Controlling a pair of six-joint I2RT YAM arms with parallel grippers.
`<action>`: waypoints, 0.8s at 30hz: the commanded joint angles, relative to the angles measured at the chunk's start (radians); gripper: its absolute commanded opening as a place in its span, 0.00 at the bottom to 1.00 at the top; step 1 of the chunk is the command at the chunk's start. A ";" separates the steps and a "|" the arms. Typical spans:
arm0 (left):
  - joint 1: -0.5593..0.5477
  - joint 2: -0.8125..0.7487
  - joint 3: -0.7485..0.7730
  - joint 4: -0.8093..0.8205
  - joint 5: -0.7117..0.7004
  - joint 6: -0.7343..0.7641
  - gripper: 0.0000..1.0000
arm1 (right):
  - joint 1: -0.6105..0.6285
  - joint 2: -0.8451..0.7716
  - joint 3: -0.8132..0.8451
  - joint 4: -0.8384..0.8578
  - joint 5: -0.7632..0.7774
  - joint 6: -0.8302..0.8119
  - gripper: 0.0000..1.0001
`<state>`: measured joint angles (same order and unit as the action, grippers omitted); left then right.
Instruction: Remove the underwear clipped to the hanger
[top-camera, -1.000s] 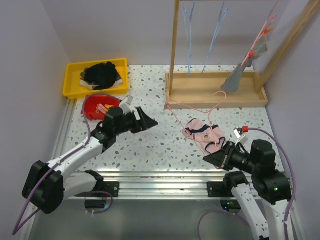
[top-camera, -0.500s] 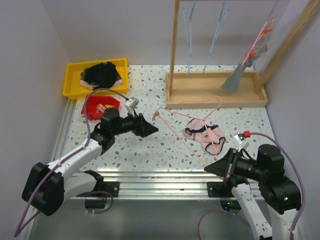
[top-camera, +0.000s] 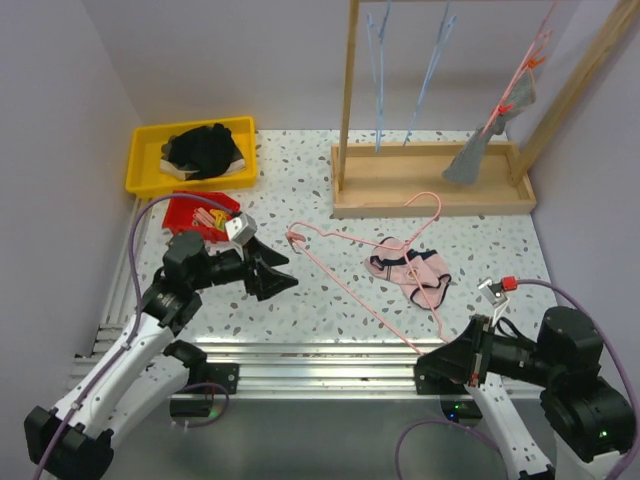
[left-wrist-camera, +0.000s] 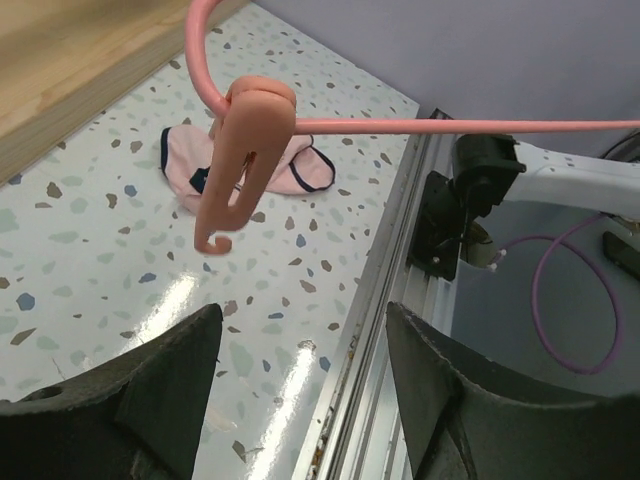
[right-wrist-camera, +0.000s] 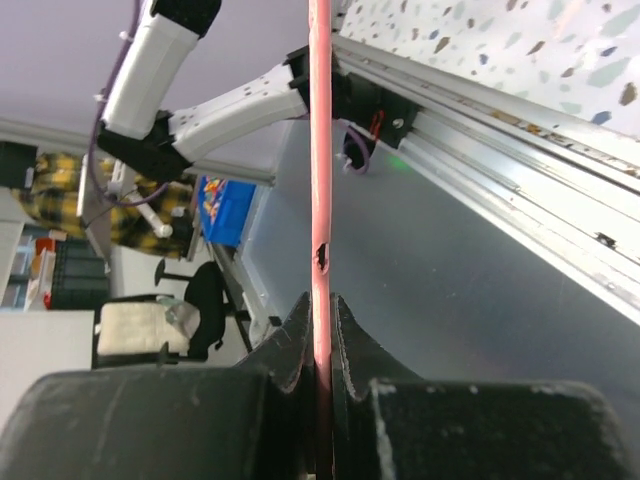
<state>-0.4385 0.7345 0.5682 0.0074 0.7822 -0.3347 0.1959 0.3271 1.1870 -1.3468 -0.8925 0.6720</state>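
A pink hanger (top-camera: 352, 290) is held tilted above the table, and my right gripper (top-camera: 428, 357) is shut on one end of its bar (right-wrist-camera: 320, 150) near the front rail. Its free clip (top-camera: 297, 237) hangs empty in front of my left gripper (top-camera: 283, 280), which is open and apart from it; in the left wrist view that clip (left-wrist-camera: 245, 150) dangles ahead of the left gripper (left-wrist-camera: 300, 400). The pale pink underwear (top-camera: 408, 270) lies flat on the table beneath the hanger, also seen past the clip (left-wrist-camera: 300, 168). The grey underwear (top-camera: 470, 160) hangs from another pink hanger (top-camera: 520, 80) at the rack.
A wooden rack (top-camera: 430, 185) stands at the back with two blue hangers (top-camera: 380, 80). A yellow bin (top-camera: 145, 160) holds a black clothing heap (top-camera: 203, 148), and a red tray (top-camera: 195, 212) sits beside it. An aluminium rail (top-camera: 320, 355) runs along the near edge.
My right gripper has pulled back toward the near edge, lifting the hanger off the table. My left arm has drawn back to the left, its jaws somewhat narrower. The pink underwear stayed put.
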 joint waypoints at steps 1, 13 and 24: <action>0.007 -0.055 0.074 -0.153 0.074 0.071 0.70 | 0.002 0.010 0.052 -0.233 -0.133 -0.017 0.00; 0.007 -0.228 0.340 -0.656 0.150 0.298 0.64 | 0.002 -0.011 0.115 -0.232 -0.333 0.006 0.00; 0.007 -0.219 0.389 -0.682 0.215 0.304 0.63 | 0.004 -0.072 0.132 -0.233 -0.382 0.077 0.00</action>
<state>-0.4385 0.4808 0.8936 -0.6388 0.9787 -0.0734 0.1963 0.2764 1.2945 -1.3621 -1.2266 0.7029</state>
